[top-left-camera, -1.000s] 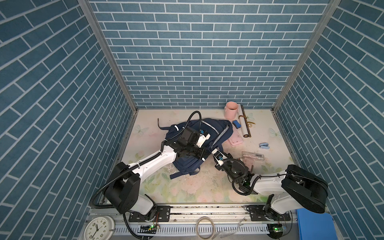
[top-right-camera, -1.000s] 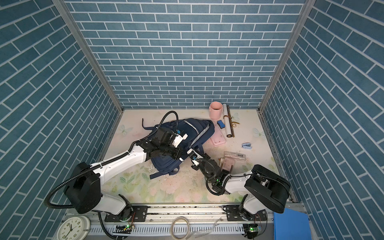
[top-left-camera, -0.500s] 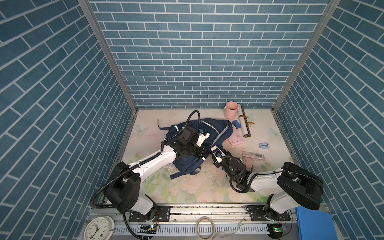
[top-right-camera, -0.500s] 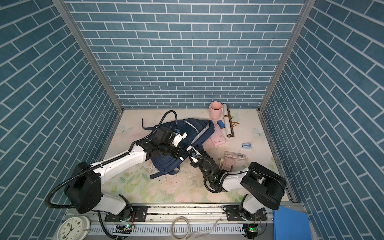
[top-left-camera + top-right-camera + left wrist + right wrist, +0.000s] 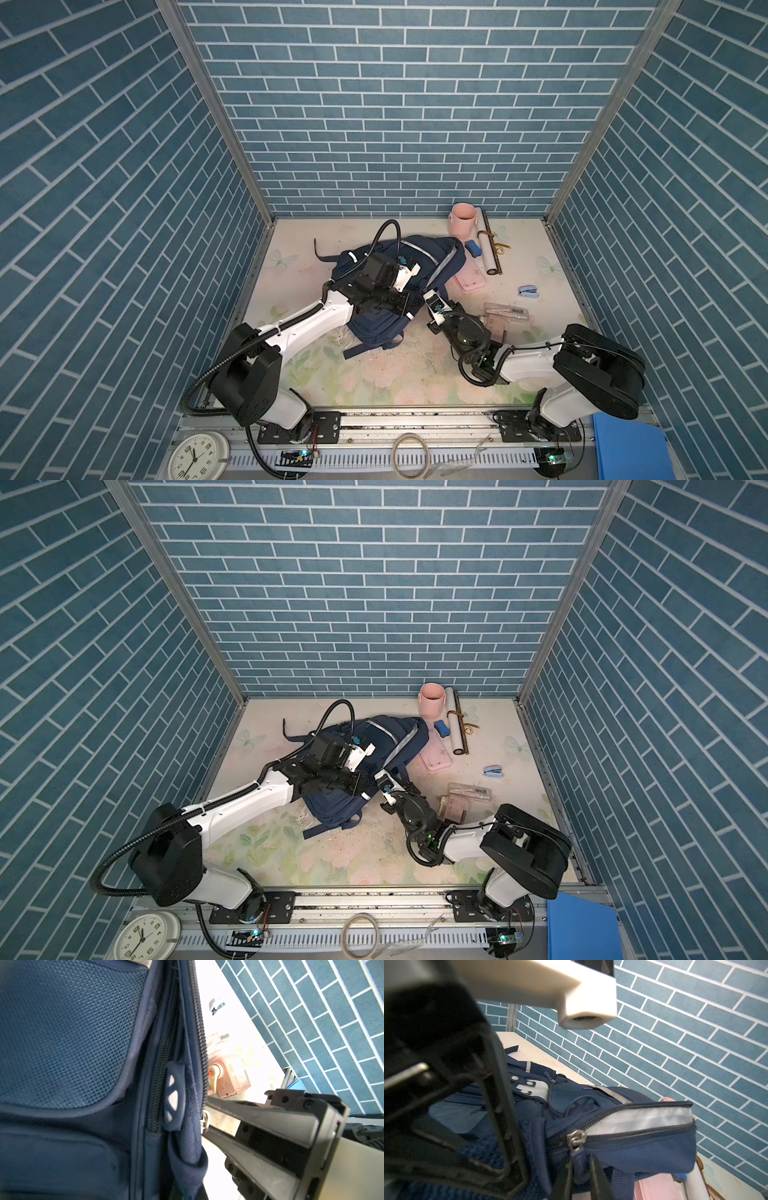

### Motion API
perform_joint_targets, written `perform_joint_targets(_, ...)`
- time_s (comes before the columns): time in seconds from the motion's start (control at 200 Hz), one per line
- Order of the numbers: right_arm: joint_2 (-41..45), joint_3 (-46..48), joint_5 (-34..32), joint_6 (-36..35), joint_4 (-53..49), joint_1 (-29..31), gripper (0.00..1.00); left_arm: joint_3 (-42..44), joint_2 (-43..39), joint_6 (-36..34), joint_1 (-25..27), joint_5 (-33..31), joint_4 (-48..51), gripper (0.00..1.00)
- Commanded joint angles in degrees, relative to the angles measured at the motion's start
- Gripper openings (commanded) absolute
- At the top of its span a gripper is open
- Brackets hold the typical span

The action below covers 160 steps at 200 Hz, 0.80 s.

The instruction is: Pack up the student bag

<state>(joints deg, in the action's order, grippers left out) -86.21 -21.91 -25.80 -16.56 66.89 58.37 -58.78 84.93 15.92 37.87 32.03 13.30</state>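
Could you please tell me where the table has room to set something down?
Bare: the table's front strip between left arm and right arm, nearer than the student bag; also the back-left corner behind it. Crowded: right of the bag, with pink cup, paper roll, pink case, stapler and clear case.

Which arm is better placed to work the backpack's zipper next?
Right. The right gripper flanks the zipper pull on the student bag; the left gripper is shut against the bag, likely steadying it.
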Motion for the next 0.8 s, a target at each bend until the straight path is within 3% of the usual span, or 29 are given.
perform_joint_targets(0.0, 1.85, 1.02, 1.80, 0.67, 1.31, -0.44, 0.12, -1.76, -0.91, -1.19, 0.49, 2.89, -3.08, 0.00)
perform_joint_targets(0.45, 3.67, 1.71, 11.13, 2.75, -0.71, -2.80, 0.01, -1.96, -1.34, -4.48, 0.51, 2.66, -0.23, 0.00)
perform_joint_targets(0.795, 2.12, 0.95, 15.18, 0.18, -0.46, -3.96, 0.10, -2.34, -2.04, -7.36, 0.98, 4.28, 1.45, 0.00)
